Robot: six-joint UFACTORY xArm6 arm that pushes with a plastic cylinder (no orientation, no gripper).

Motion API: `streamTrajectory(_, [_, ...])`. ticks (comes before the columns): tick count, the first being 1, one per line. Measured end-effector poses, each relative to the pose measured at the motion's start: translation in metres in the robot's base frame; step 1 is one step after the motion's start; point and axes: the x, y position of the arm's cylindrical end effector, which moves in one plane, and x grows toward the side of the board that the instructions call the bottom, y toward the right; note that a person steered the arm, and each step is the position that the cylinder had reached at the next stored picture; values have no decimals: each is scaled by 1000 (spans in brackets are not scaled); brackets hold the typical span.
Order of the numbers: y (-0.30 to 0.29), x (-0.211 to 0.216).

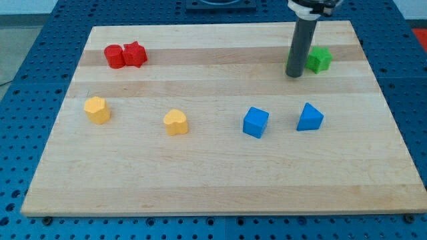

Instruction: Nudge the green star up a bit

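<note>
My tip (294, 75) rests on the wooden board (213, 180) near the view's top right. A green block (319, 60) sits just right of the rod, close to it; its shape is hard to make out, perhaps a star. A thin green sliver (288, 65) shows at the rod's left edge, so another green block seems to be mostly hidden behind the rod. I cannot tell whether the tip touches either green block.
A red round block (114, 56) and a red star (135, 53) touch at the top left. A yellow block (97, 109) and a yellow heart (176, 122) lie at the left middle. A blue cube (255, 122) and a blue wedge (309, 117) lie below the tip.
</note>
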Motion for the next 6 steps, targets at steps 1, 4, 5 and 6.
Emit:
streamTrajectory(1, [12,18])
streamTrajectory(4, [-77,0])
streamTrajectory(5, [-34,2])
streamTrajectory(6, [43,3])
